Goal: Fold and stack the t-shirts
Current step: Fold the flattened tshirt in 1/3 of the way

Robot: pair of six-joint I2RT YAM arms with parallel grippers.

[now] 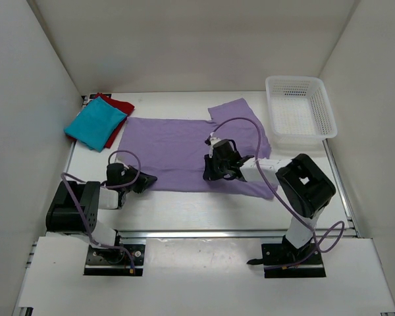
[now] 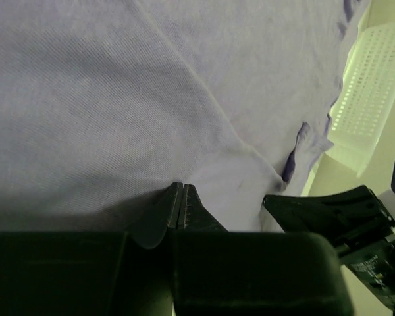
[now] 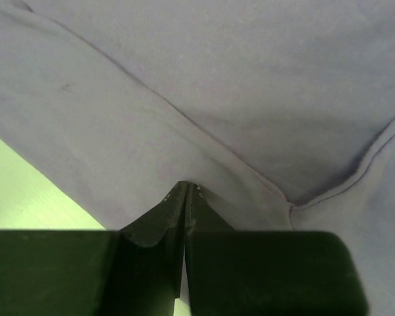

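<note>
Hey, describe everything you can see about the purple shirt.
The purple shirt is pale lavender, a soft knit-looking fabric, short-sleeved and unfolded. It lies spread mostly flat and sideways across the middle of the table, with one sleeve at the far right, near the basket. Seams and a few creases show. The left gripper pinches its near-left edge and the right gripper pinches its near-right part, both shut.

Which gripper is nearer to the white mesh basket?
Right. The right gripper holds the lavender t-shirt at mid-table, left of the white mesh basket; the left gripper holds the shirt's near-left corner, much farther away.
</note>
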